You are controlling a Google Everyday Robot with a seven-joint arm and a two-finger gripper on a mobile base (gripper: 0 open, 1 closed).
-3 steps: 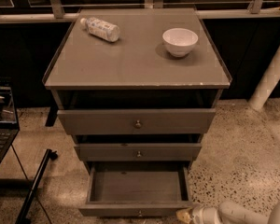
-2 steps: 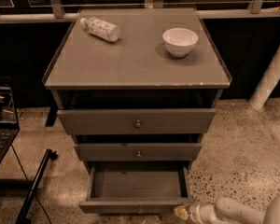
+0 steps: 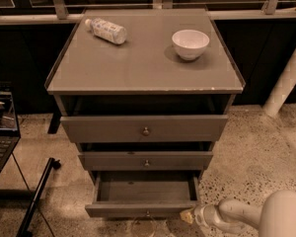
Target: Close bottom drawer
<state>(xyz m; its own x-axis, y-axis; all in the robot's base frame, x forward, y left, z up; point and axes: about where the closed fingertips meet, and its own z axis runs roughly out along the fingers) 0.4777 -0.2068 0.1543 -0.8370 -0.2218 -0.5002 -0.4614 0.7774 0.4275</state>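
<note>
The bottom drawer (image 3: 138, 210) of the grey-brown cabinet is pulled well out and its inside is empty. Its low front panel has one small round knob (image 3: 148, 213). My gripper (image 3: 188, 216) is at the lower right, at the right end of that front panel, on a white arm (image 3: 246, 216) that comes in from the bottom right corner. The tip looks close to or touching the panel's right corner.
The top drawer (image 3: 144, 128) and middle drawer (image 3: 146, 160) also stand partly open. A plastic bottle (image 3: 106, 30) lies on the cabinet top (image 3: 138, 68) and a white bowl (image 3: 190, 44) stands there. A laptop (image 3: 1, 132) is at left, a white pole (image 3: 286, 80) at right.
My gripper has moved left and slightly up, closer to the right end of the bottom drawer's front. The bottom drawer has gone in slightly; the other drawers look unmoved.
</note>
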